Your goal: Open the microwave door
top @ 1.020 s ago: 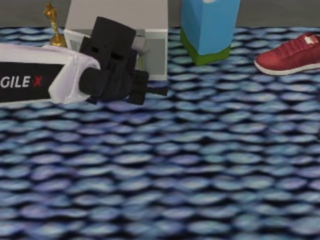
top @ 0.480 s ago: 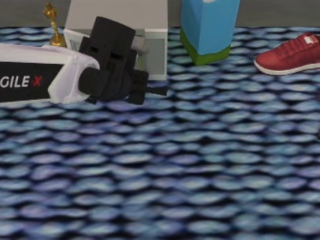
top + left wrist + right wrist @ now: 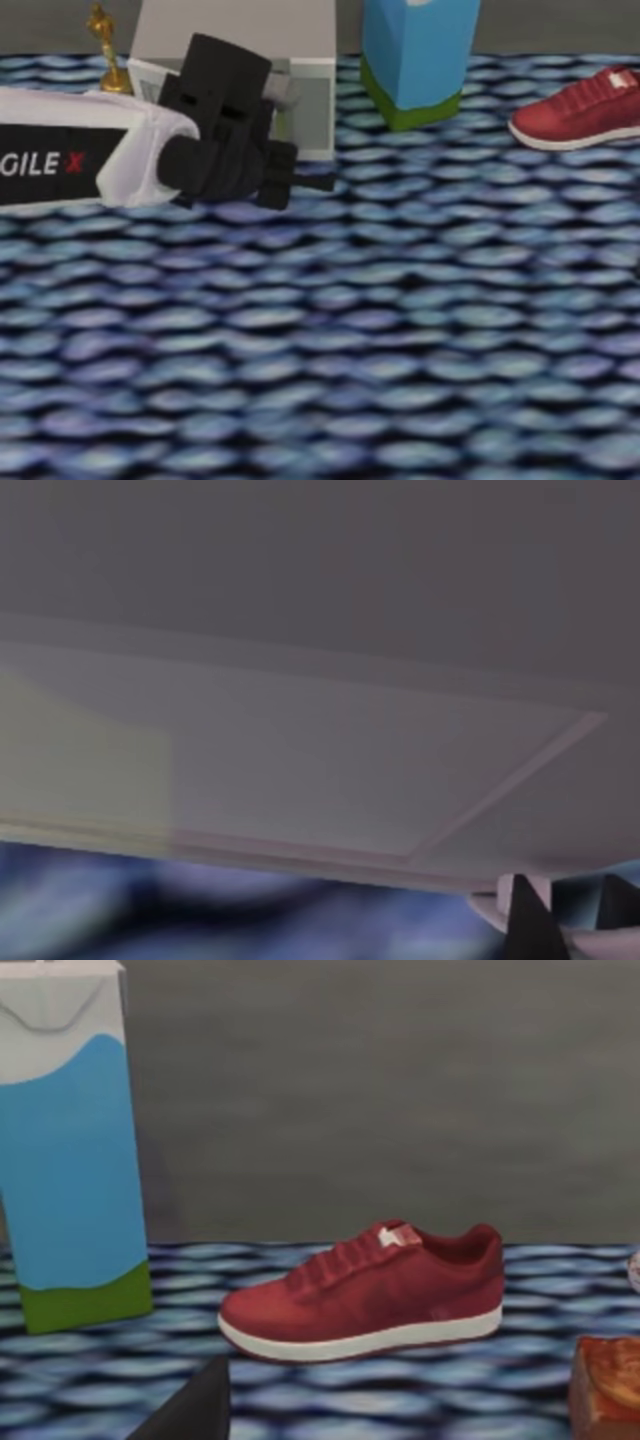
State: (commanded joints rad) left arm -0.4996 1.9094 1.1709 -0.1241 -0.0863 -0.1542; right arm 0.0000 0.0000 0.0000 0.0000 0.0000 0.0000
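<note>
The light-grey microwave [image 3: 240, 25] stands at the back left of the table. Its windowed microwave door [image 3: 312, 105] faces front, and my left arm's black wrist hides much of it. My left gripper [image 3: 318, 182] sits low against the front of the door. In the left wrist view the door [image 3: 300, 750] fills the frame. There the left gripper [image 3: 570, 915] has two dark fingertips close together, with a pale handle piece at the door's lower edge between them. My right arm is parked out of the top view. One dark finger [image 3: 200, 1405] of it shows, with nothing against it.
A blue-and-green carton [image 3: 418, 55] stands just right of the microwave. A red shoe [image 3: 580, 105] lies at the back right and a gold figurine [image 3: 105, 45] at the back left. A brown block [image 3: 610, 1385] shows in the right wrist view. Blue knitted cloth [image 3: 350, 330] covers the table.
</note>
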